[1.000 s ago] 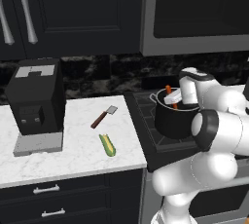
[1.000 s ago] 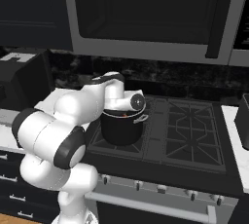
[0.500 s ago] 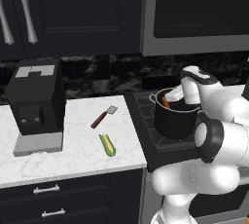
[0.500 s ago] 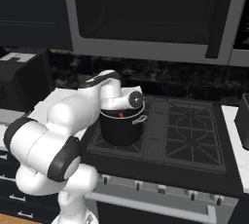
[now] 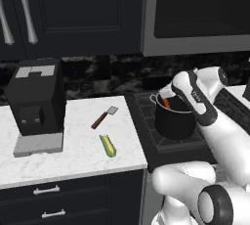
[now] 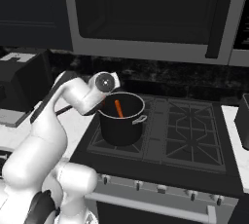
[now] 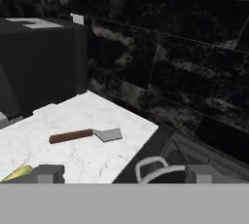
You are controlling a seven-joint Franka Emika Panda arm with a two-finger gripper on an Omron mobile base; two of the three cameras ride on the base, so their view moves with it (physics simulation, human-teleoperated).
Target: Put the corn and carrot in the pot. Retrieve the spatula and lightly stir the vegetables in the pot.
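Observation:
The dark pot [image 5: 174, 121] [image 6: 121, 126] stands on the stove's front left burner. The carrot [image 5: 166, 103] [image 6: 118, 108] leans inside it, its orange end showing below the rim. My gripper [image 7: 124, 173] is open and holds nothing; it hangs by the pot's left rim, facing the counter. One loop handle [image 7: 150, 165] of the pot shows beyond its fingertips [image 7: 48, 173]. The corn [image 5: 108, 146] [image 7: 17, 172] lies on the white counter near the front edge. Beyond it lies the spatula [image 5: 104, 118] [image 7: 84, 134], blade toward the stove.
A black coffee machine [image 5: 37, 102] stands at the counter's left. The stove [image 6: 189, 130] has bare grates to the right of the pot. Dark cabinets and a microwave [image 6: 146, 9] hang overhead. A dark tiled wall [image 7: 185, 67] backs the counter.
The gripper opened and let go of the carrot, which dropped from above the rim into the pot. The hand has swung up and left toward the counter.

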